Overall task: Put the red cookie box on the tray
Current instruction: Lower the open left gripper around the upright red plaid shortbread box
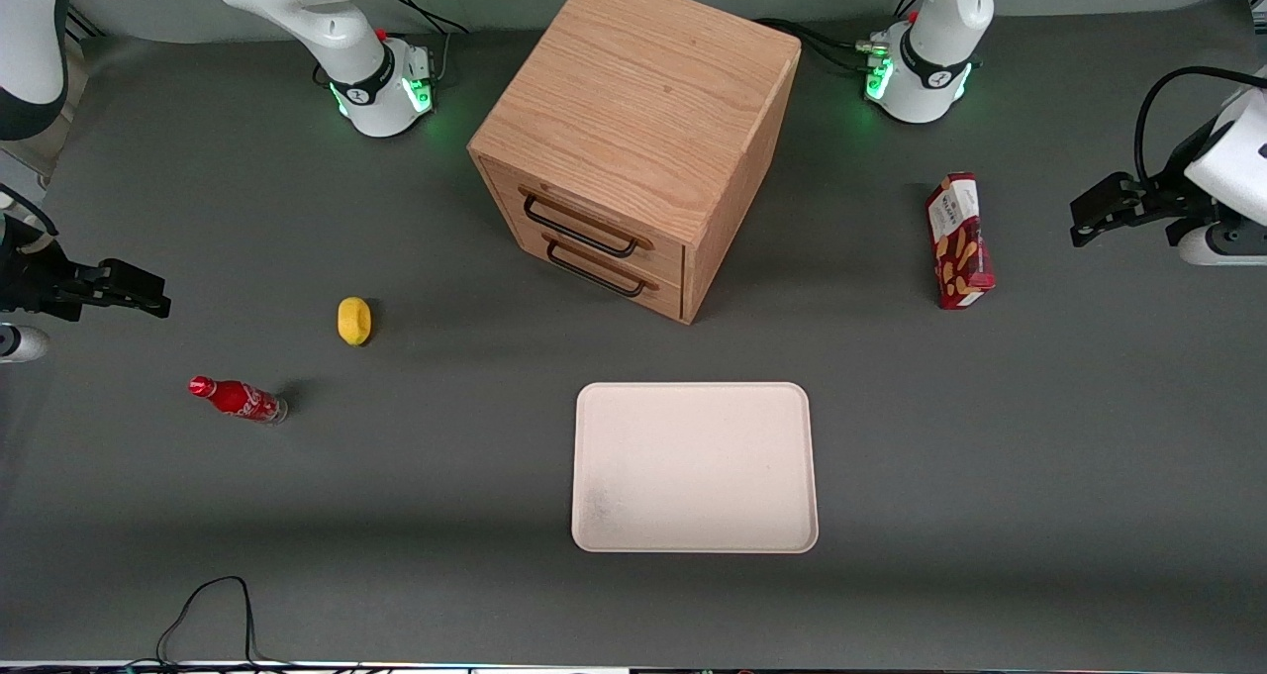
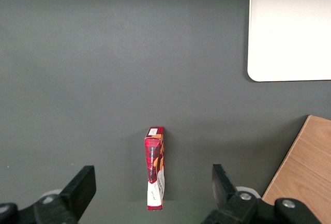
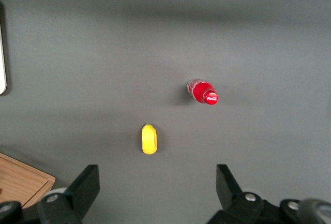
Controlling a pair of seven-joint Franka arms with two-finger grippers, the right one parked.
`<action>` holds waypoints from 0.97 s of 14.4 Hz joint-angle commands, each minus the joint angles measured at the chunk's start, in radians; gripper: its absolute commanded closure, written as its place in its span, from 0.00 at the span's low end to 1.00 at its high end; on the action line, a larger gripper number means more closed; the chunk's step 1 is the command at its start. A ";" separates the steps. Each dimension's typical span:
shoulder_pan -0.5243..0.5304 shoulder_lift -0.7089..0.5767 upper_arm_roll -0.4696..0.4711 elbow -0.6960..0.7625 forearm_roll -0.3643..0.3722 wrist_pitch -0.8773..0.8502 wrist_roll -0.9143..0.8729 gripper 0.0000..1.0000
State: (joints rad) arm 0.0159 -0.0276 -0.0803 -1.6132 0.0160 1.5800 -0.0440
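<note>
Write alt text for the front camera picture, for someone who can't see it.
A red cookie box lies on a grey table beside a wooden drawer cabinet, apart from the white tray. The open gripper hovers near the box, holding nothing.

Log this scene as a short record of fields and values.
box: red cookie box on the table, toward the working arm's end, apart from the tray
tray: empty, nearer the front camera than the drawer cabinet
end effector: open, off to the side of the box, holding nothing
others: lemon, soda bottle toward the parked arm's end
task: not yet begun
</note>
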 commanded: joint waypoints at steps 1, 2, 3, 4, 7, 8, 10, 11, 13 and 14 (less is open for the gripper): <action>0.004 0.008 0.001 0.018 -0.008 -0.032 -0.010 0.00; 0.004 0.008 0.002 0.016 -0.007 -0.043 -0.008 0.00; 0.004 0.009 0.002 0.015 0.002 -0.045 -0.010 0.00; 0.006 0.015 0.002 0.004 0.005 -0.046 -0.010 0.00; 0.010 0.011 0.022 -0.104 0.038 -0.046 -0.011 0.00; 0.010 0.000 0.034 -0.155 0.038 -0.031 -0.013 0.00; 0.013 -0.017 0.039 -0.244 0.038 0.007 -0.013 0.00; 0.015 -0.040 0.039 -0.310 0.036 0.047 -0.011 0.00; 0.035 -0.118 0.037 -0.504 0.036 0.199 -0.007 0.00; 0.036 -0.141 0.037 -0.586 0.036 0.269 0.002 0.00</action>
State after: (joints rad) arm 0.0379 -0.0449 -0.0387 -1.9853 0.0394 1.7176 -0.0439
